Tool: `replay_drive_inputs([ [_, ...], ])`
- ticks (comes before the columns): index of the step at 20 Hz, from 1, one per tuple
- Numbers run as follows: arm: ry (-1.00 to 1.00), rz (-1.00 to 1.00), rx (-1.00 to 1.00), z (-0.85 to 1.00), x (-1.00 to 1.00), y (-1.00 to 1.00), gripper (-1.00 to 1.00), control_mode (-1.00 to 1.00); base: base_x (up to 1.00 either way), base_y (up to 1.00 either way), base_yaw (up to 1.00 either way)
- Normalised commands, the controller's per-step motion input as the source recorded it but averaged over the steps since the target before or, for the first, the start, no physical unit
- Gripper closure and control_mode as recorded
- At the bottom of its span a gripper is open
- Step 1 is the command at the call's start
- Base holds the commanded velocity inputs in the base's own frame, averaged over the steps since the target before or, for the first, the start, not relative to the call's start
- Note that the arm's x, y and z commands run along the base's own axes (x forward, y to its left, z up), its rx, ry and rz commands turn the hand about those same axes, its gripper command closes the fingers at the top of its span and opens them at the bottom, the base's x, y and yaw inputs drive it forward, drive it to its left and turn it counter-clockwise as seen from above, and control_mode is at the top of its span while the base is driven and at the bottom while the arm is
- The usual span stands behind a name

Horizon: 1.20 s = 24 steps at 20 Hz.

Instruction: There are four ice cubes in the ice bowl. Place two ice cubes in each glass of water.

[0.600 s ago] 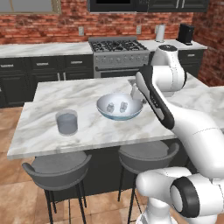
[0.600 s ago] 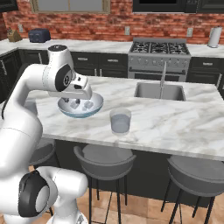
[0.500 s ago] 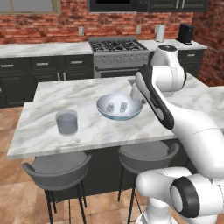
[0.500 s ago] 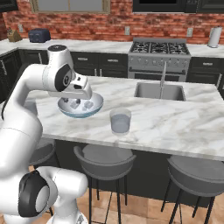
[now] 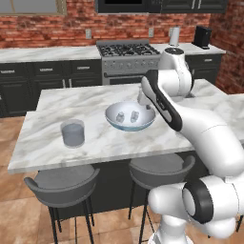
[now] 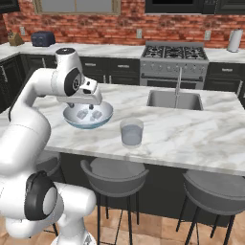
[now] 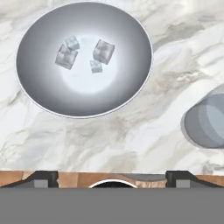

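Note:
The ice bowl (image 5: 129,117) (image 6: 88,116) (image 7: 43,92) rests on the marble island, wide, shallow and pale blue-grey. Several small translucent ice cubes (image 7: 103,51) (image 5: 135,115) (image 6: 97,114) lie loose in its middle. My gripper (image 6: 81,106) (image 7: 111,178) hangs open just above the bowl's rim on the side nearest me, holding nothing; its fingertips (image 7: 42,177) stand far apart. A glass of water (image 5: 73,133) (image 6: 131,132) (image 7: 204,122) stands upright on the counter, apart from the bowl and closer to the island's front edge.
A sink (image 6: 174,100) with a faucet is set into the island (image 5: 47,109) beyond the bowl. Three stools (image 5: 62,181) (image 6: 114,174) stand under the front edge. A stove (image 5: 127,48) lines the brick back wall.

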Motion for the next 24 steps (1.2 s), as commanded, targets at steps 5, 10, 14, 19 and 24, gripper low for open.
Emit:
replay_drive_inputs([
  [5, 0.01, -0.04, 0.0, -0.02, 0.4, 0.0, -1.0, -1.0, 0.0, 0.0, 0.0],
  [10, 0.0, -0.13, 0.0, -0.23, 0.47, 0.04, -1.0, -1.0, 0.0, 0.0, 0.0],
  [14, 0.0, -0.23, 0.0, -0.39, 0.42, 0.06, -1.0, -1.0, 0.0, 0.0, 0.0],
  [19, 0.0, -0.27, 0.0, -0.3, 0.38, 0.11, -1.0, -1.0, 0.0, 0.0, 0.0],
  [24, 0.0, -0.27, 0.05, -0.18, 0.32, 0.15, -1.0, -1.0, 0.0, 0.0, 0.0],
])
